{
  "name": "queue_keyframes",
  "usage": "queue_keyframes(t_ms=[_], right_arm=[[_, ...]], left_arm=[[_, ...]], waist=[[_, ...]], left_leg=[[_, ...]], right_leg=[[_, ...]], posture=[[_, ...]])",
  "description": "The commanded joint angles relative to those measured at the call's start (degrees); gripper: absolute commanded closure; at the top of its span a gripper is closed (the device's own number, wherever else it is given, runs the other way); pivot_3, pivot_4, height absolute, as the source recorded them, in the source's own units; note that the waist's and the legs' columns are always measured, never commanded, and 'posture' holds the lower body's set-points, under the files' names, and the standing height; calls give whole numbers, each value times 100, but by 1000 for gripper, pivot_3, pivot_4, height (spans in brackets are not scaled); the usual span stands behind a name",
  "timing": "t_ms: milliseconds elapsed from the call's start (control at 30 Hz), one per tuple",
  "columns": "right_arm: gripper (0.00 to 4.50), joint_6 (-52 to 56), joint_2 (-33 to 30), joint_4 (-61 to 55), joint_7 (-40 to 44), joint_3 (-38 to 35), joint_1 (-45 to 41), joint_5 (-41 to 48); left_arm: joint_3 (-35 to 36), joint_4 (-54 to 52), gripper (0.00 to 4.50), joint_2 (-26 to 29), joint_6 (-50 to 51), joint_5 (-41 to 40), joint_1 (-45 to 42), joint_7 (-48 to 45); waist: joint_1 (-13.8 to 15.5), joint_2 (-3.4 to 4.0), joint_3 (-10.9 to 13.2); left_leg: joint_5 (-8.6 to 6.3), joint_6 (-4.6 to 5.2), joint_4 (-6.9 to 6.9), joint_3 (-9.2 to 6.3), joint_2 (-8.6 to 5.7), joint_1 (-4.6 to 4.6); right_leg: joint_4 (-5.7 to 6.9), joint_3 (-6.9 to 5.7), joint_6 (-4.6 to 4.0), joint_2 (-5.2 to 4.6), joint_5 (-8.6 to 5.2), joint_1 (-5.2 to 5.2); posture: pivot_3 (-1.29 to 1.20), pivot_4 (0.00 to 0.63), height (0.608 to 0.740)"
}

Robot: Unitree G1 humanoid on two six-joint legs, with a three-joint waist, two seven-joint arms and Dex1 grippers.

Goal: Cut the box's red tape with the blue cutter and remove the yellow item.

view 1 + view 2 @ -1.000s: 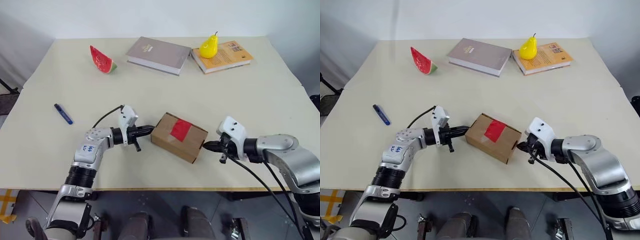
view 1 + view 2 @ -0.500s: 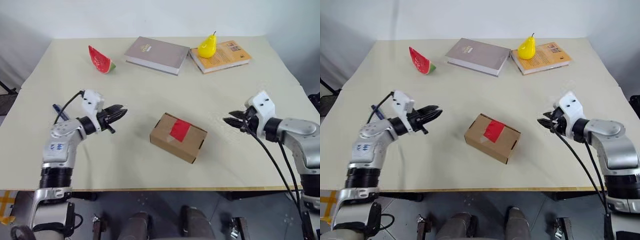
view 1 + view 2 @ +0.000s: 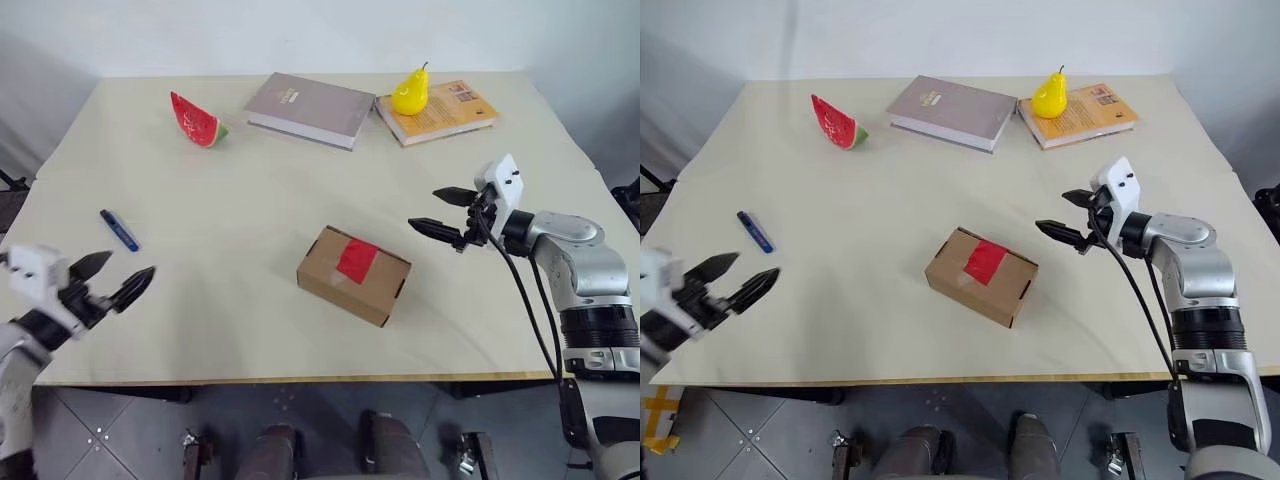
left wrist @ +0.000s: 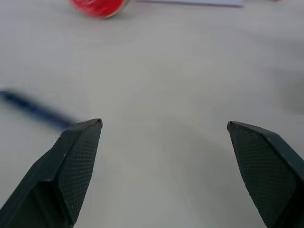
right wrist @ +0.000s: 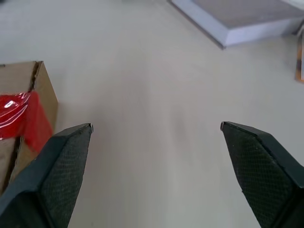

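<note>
Sitting mid-table, the box [image 3: 353,275] is closed, red tape [image 3: 357,260] intact across its top. Left gripper [image 3: 112,278] hovers at the near-left table edge, jaws wide open, empty. Right gripper [image 3: 441,212] hangs right of the box, apart from it, jaws wide open, empty. Blue cutter [image 3: 119,229] lies far left, near the left gripper.

The box [image 3: 353,274] is matt brown cardboard, closed with a glossy red tape [image 3: 359,260] that wrinkles and reflects light in the right wrist view. The table [image 3: 300,190] has a smooth, matt cream surface. The blue cutter [image 3: 121,229] looks like smooth plastic. The fingers [image 5: 54,171] of each gripper are matt black with a fine cross-hatched texture. The grey book [image 3: 312,108] has a matt cover.
</note>
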Motion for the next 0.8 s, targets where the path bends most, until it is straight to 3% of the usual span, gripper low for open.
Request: queue_keyframes(t_ms=[33, 333, 433, 567, 800], right_arm=[[0, -332, 117, 200, 138, -327, -275, 228], [0, -429, -29, -129, 1250, -605, 64, 829], [0, -649, -303, -97, 1707, -759, 274, 896], [0, -876, -392, 102, 1674, -879, 244, 817], [0, -676, -342, -430, 1603, -1090, 634, 1139]], left_arm=[[497, -354, 17, -50, -34, -290, 339, 60], [348, -1058, 17, -711, -301, -219, 738, 826], [-205, -1028, 17, -718, -193, -11, 212, 1318], [-624, -589, 17, -688, -235, 441, -450, 1911], [-906, 701, 17, -1127, 356, 1327, -2548, 4331]], waist=[[1, 1, 0], [1, 0, 0], [77, 1, 0], [62, 1, 0], [54, -3, -2]], left_leg=[[0, 0, 1, 1, 0, 0], [-5, -4, -1, 2, 9, 0], [-6, -1, 3, 2, 5, 0], [-5, 0, 6, 20, 3, 7], [-7, -6, 4, 33, 8, 17]], right_leg=[[-2, 2, -1, 0, 0, 1], [-4, 29, -2, 11, -1, 1], [-5, 34, -2, 10, -1, 5], [-4, 42, -2, 17, -1, 5], [22, 21, 0, 26, 0, -4]], posture=[[0, 150, 740], [0, 150, 740], [0, 150, 740], [0, 150, 740], [0, 150, 740]])
